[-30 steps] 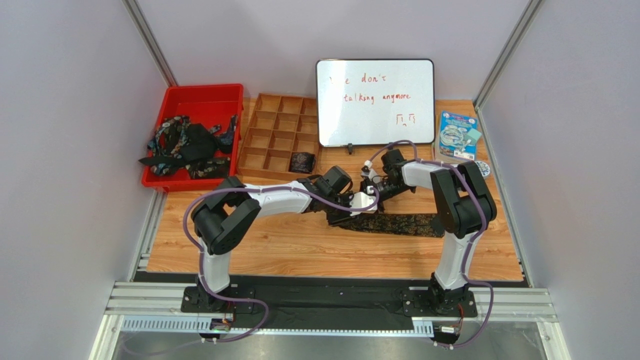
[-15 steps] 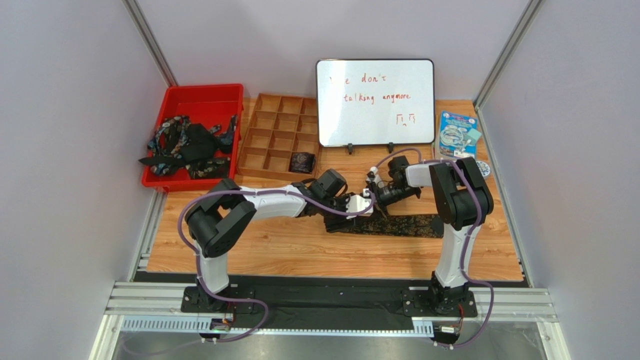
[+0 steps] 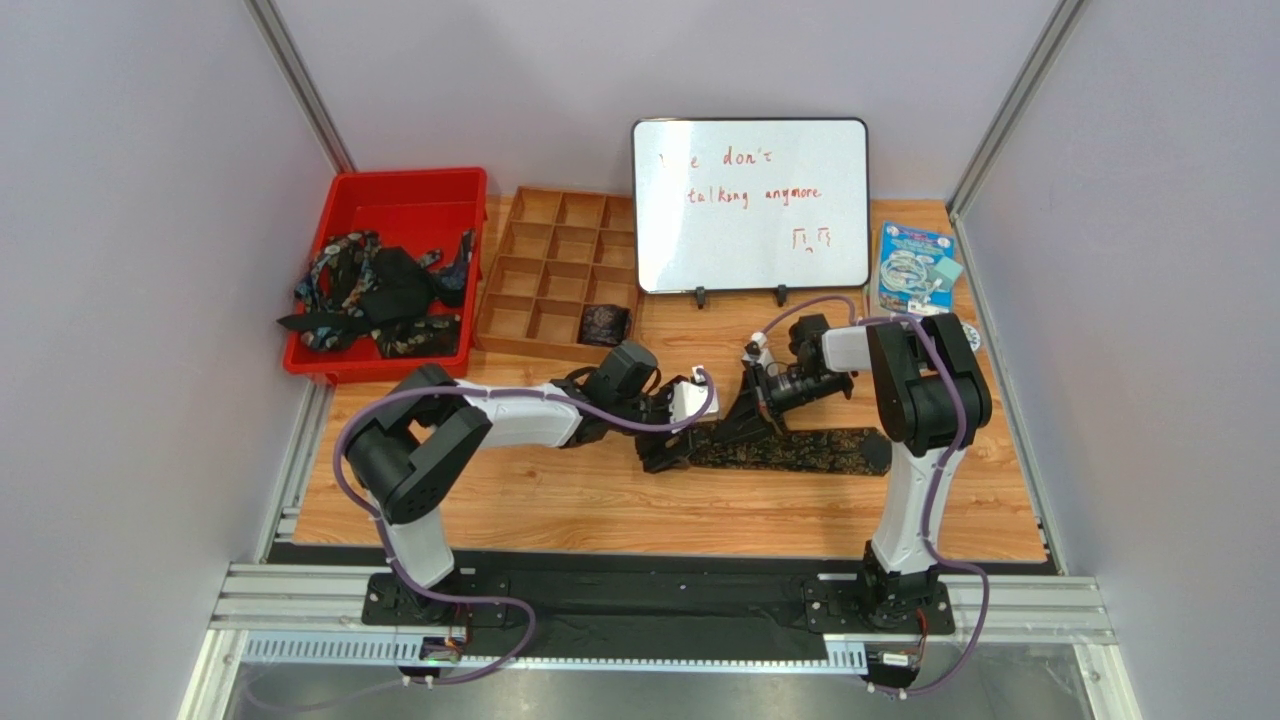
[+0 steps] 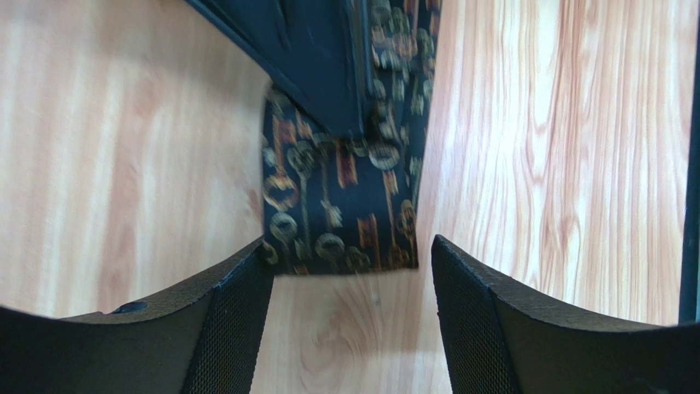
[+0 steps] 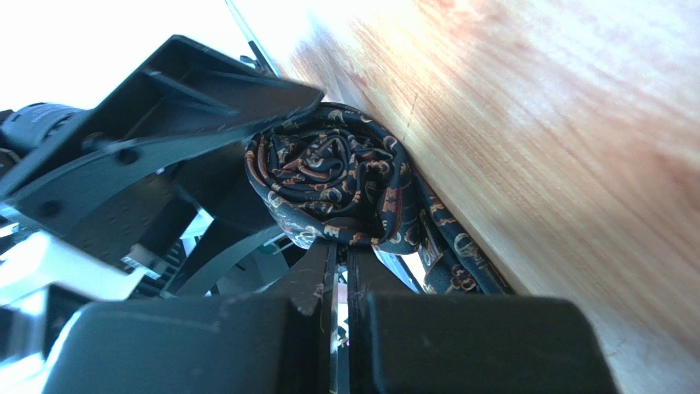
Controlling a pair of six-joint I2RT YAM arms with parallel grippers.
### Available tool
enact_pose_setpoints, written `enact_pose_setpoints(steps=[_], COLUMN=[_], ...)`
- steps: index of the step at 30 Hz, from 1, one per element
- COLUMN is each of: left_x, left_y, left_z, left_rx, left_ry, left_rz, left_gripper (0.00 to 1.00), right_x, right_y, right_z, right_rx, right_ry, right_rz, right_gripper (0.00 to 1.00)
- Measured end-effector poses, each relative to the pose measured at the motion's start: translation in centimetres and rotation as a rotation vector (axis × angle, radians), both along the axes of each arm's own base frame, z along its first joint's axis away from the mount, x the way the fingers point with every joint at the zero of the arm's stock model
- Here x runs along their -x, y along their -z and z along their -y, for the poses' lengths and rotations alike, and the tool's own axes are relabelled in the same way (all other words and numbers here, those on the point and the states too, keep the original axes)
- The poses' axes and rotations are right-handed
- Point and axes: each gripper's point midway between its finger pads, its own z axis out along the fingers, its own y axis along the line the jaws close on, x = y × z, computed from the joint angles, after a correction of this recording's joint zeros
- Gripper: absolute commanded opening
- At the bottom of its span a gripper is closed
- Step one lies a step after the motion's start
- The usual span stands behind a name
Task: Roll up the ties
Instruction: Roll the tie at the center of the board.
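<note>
A dark tie (image 3: pixel 812 450) with a gold-brown key pattern lies flat across the middle of the table. Its left part is wound into a small coil (image 5: pixel 329 176). My right gripper (image 5: pixel 339 256) is shut, its fingertips pinching the lower edge of that coil; from above, the right gripper (image 3: pixel 750 405) is at the tie's left part. My left gripper (image 4: pixel 349 267) stands open just short of the coiled end of the tie (image 4: pixel 341 213), and its fingers (image 4: pixel 234 328) hold nothing. In the top view the left gripper (image 3: pixel 700 402) is just left of the right one.
A red bin (image 3: pixel 394 192) at the back left holds several loose ties. Beside it, a wooden compartment tray (image 3: pixel 556 240) has a rolled tie (image 3: pixel 606 324) in a front cell. A whiteboard (image 3: pixel 748 203) and a blue packet (image 3: pixel 917 270) stand at the back.
My left gripper has opened and drawn back to the left, off the tie. The right gripper has stayed shut on the coil and shifted slightly nearer.
</note>
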Motion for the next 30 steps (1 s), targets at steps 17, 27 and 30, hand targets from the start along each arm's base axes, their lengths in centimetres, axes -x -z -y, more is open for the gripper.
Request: enact_pose_setpoints(steps=[17,27,30], left_x=[-1.2,-2.0,-2.7], left_y=[-0.2,-0.1,-0.2], left_z=[3.9,4.0,4.0], left_rx=[0.041,0.016,0.016], left_ry=[0.03,-0.022,-0.06], left_rz=[-0.03,-0.072,-0.089], left_gripper=[0.16,0.11,0.11], right_x=[0.1,-0.6,0.2], right_y=[-0.4,-1.4,-0.8], right_z=[1.2,6.6,7.0], right_rx=[0.016,0.14,0.192], right_ry=[-0.03,-0.046,-0.091], right_rz=[0.0,0.047,0.041], right_gripper=[0.29,0.22,0.18])
